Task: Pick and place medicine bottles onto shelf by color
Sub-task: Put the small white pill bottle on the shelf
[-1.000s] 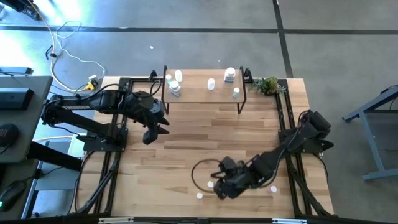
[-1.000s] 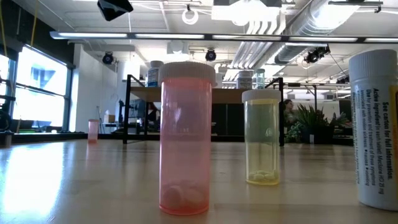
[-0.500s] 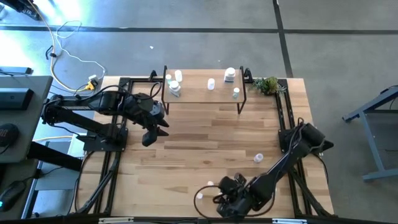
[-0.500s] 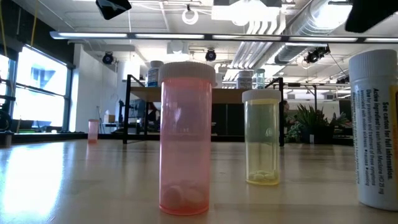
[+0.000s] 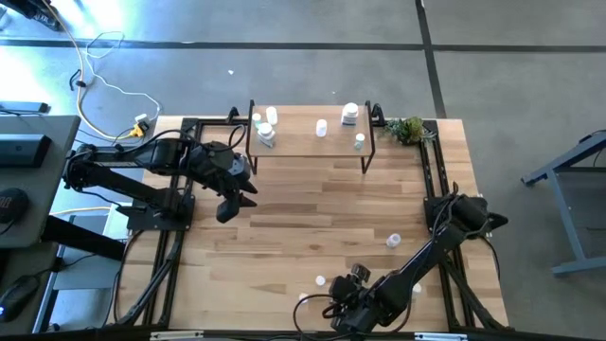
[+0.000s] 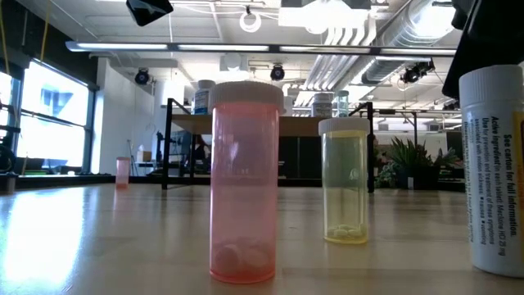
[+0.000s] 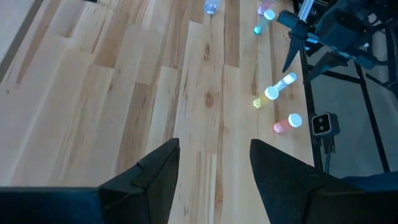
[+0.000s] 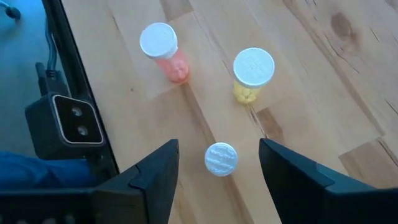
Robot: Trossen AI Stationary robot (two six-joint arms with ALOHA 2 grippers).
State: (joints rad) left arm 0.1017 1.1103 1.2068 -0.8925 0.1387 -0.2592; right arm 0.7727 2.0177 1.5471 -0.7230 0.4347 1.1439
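Observation:
Near the table's front edge stand three medicine bottles: a pink one point(image 8: 163, 53), a yellow one point(image 8: 252, 73) and a white-capped one point(image 8: 221, 158). My right gripper point(image 8: 219, 147) hangs open just above the white-capped bottle point(image 6: 495, 164), one finger to each side of it and clear of it. Another bottle point(image 5: 393, 241) stands further right. The shelf point(image 5: 312, 144) at the far edge carries several bottles. My left gripper point(image 5: 227, 206) waits open above the table's left part.
A green plant sprig point(image 5: 409, 129) lies right of the shelf. A small black camera point(image 8: 65, 124) sits at the front edge beside the pink bottle. Bare wood stretches between the shelf and the front bottles.
My right gripper has gone down and toward the table's near edge, rolling about its own axis. It now stands over the white-capped bottle and shows at the low view's upper right. The bottles have kept still.

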